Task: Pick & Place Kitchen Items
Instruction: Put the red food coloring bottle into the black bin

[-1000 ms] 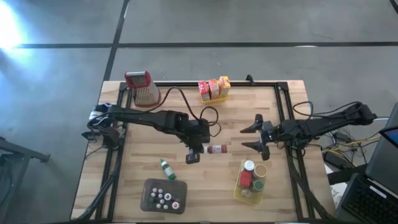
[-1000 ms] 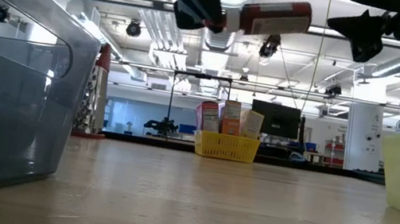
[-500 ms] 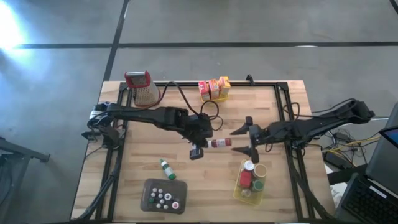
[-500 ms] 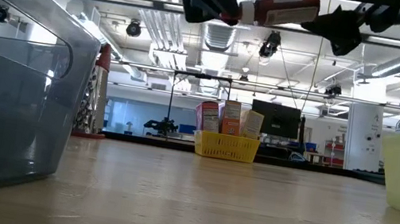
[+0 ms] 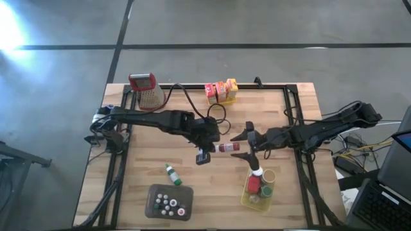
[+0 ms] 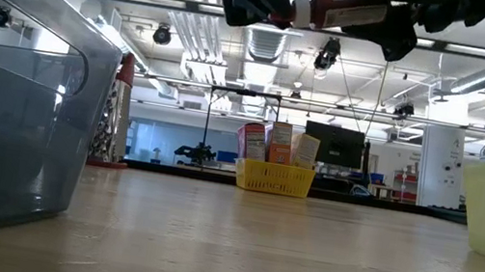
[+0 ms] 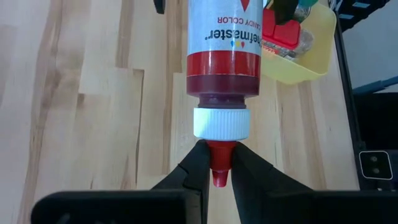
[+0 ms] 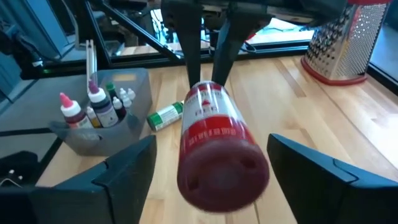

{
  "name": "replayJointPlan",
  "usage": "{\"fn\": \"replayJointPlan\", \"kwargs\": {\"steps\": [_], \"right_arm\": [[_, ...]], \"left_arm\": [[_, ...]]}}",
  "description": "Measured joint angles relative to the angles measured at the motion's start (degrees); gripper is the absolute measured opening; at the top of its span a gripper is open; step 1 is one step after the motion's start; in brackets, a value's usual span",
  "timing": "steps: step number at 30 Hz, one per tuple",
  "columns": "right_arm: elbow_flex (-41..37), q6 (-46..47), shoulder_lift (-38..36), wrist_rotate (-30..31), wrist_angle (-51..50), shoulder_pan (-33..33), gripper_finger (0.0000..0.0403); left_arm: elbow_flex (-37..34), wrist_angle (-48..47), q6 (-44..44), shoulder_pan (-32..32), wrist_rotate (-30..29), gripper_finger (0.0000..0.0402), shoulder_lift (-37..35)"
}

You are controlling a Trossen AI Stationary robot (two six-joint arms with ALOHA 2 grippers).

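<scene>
Handover stage: my left fingers [image 7: 214, 163] pinch the red nozzle tip of the red colouring bottle [image 5: 225, 148], holding it level in the air above the middle of the surface [image 5: 192, 115], well clear of the wood.
Right fingers: my right fingers [image 5: 247, 142] stand wide, one on each side of the bottle's base end; in the right wrist view no pad touches the bottle [image 8: 214, 149] yet.
Step in hand: I judge this a pass from left arm to right arm, with the grip not yet taken over.
Next move: it calls for my right fingers to close square on the bottle body before my left fingers let go; a grip near the rounded base could slip.
Likely destination: the yellow basket [image 5: 246, 197] at the right, just below my right fingers in the high view.
Count, held: one bottle.
Count, loose on surface: one green-capped bottle [image 5: 171, 173], lying down.
Count, grey tray [image 5: 154, 196]: several small bottles; exact number unclear.
Count, right basket: about five jars or blocks.
Count, far basket [image 5: 221, 99]: three small boxes [image 5: 220, 90].
Count, other: one grater [image 5: 146, 90], at the far left corner.
</scene>
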Motion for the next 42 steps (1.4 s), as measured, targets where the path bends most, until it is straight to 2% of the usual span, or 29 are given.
{"fn": "replayJointPlan", "kwargs": {"steps": [10, 15, 22, 31, 42], "right_arm": [[0.96, -0.18, -1.04, 0.20, -2.59, -0.02, 0.0231], [0.87, -0.11, -2.15, 1.46, -4.11, -0.02, 0.0209], [0.85, -0.19, -1.74, 1.46, -4.15, -0.02, 0.0194], [0.85, -0.48, -1.58, 1.49, -3.83, -0.02, 0.0202], [0.83, -1.51, -1.58, 1.49, -3.70, -0.02, 0.0153]], "left_arm": [[-0.07, -0.57, 0.04, -0.02, 0.00, 0.0049, 0.00], [-0.09, -0.35, 0.55, 0.02, 0.03, 0.0049, 0.00], [-0.09, 0.37, 0.84, 0.03, 0.02, 0.0049, 0.00], [-0.17, 0.52, 2.38, 0.03, 0.04, 0.0049, 0.00], [-0.20, 0.52, 2.38, 0.03, 0.04, 0.0060, 0.00]]}}
